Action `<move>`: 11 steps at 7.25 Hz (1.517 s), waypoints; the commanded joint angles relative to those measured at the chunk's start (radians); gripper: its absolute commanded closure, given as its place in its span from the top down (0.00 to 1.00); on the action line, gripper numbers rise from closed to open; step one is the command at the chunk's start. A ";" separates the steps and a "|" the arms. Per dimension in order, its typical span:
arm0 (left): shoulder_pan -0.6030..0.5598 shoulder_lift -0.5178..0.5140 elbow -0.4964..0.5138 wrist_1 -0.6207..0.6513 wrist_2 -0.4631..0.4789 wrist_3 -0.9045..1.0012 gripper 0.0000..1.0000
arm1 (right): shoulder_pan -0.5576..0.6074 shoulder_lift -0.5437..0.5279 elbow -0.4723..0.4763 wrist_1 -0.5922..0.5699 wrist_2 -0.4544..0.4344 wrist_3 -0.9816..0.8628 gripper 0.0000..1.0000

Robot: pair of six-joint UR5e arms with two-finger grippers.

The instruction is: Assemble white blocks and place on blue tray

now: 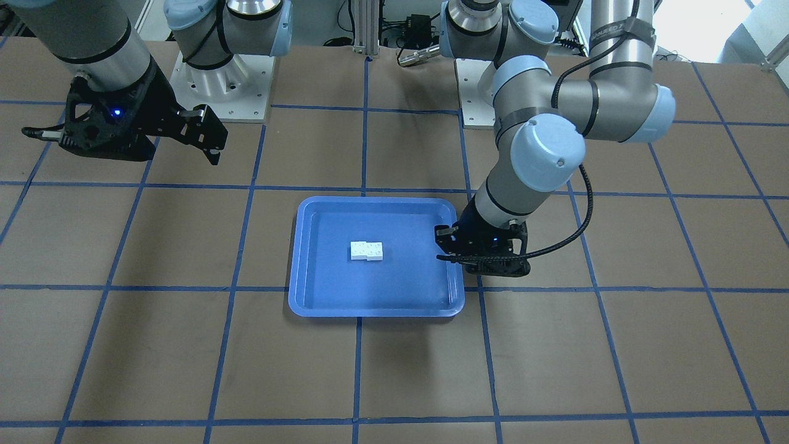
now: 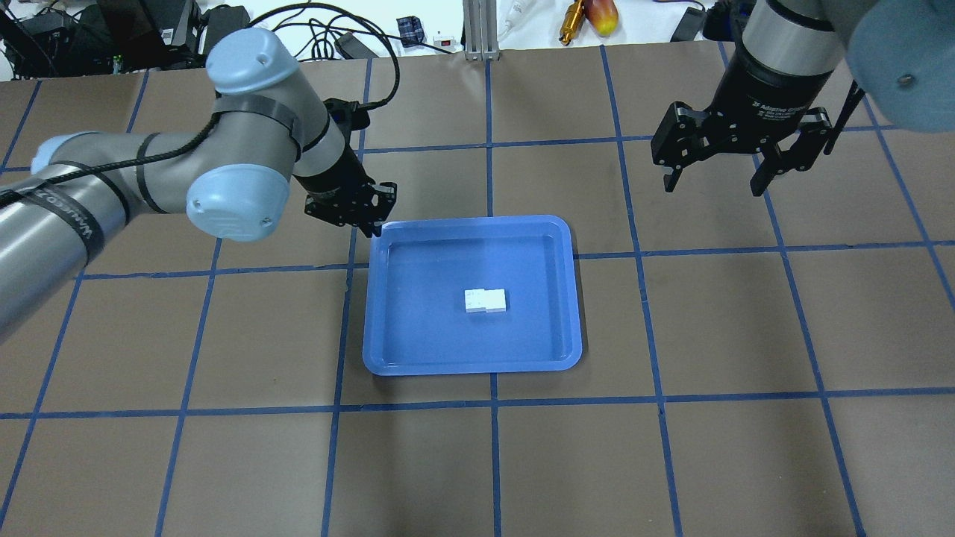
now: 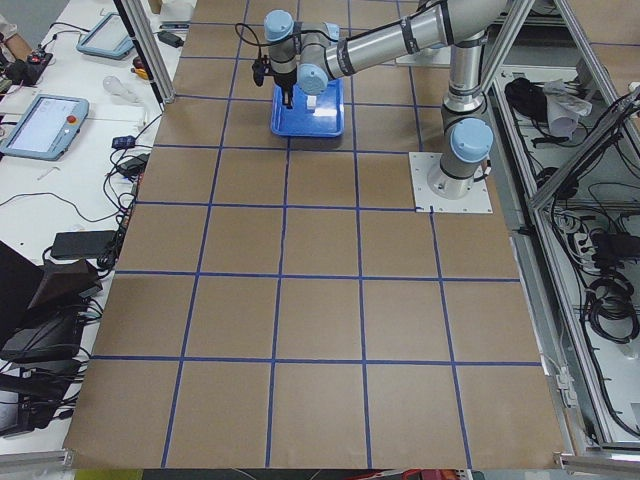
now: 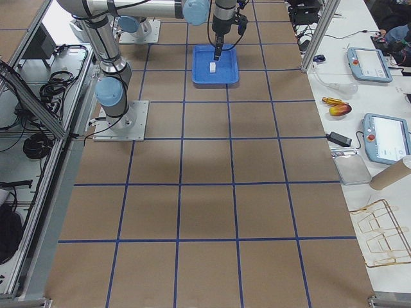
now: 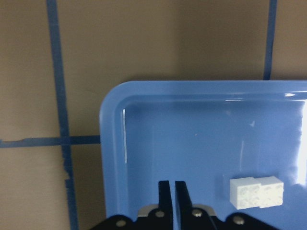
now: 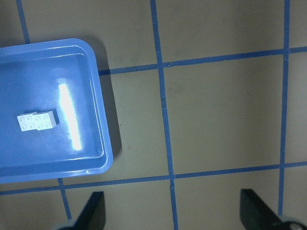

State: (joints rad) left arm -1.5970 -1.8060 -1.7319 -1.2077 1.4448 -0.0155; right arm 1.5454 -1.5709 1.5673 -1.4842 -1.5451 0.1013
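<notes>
The two white blocks (image 1: 367, 250) are joined side by side and lie near the middle of the blue tray (image 1: 370, 293). They also show in the overhead view (image 2: 485, 300), on the tray (image 2: 448, 335). My left gripper (image 2: 375, 222) is shut and empty, low over the tray's far-left corner. In its wrist view the closed fingers (image 5: 171, 191) point over the tray (image 5: 168, 143), with the blocks (image 5: 256, 191) to their right. My right gripper (image 2: 712, 185) is open and empty, raised over bare table far right of the tray. Its wrist view shows the blocks (image 6: 37, 120) in the tray (image 6: 48, 72).
The table is brown with a grid of blue tape lines (image 2: 489, 149). The two arm bases (image 1: 222, 80) stand at the robot's edge. Cables and small tools (image 2: 589, 19) lie beyond the far edge.
</notes>
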 commanded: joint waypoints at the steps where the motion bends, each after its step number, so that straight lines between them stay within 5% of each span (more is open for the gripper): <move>1: 0.052 0.071 0.105 -0.180 0.102 0.068 0.35 | 0.013 -0.014 -0.003 0.005 -0.010 0.119 1.00; 5: 0.045 0.187 0.138 -0.268 0.131 0.075 0.98 | 0.013 -0.018 0.002 0.005 -0.024 0.103 1.00; 11: -0.018 0.287 0.140 -0.351 0.131 0.072 1.00 | 0.012 -0.023 0.002 0.005 -0.027 0.103 1.00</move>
State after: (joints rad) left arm -1.6142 -1.5305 -1.5934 -1.5408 1.5757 0.0564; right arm 1.5570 -1.5935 1.5693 -1.4784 -1.5717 0.2040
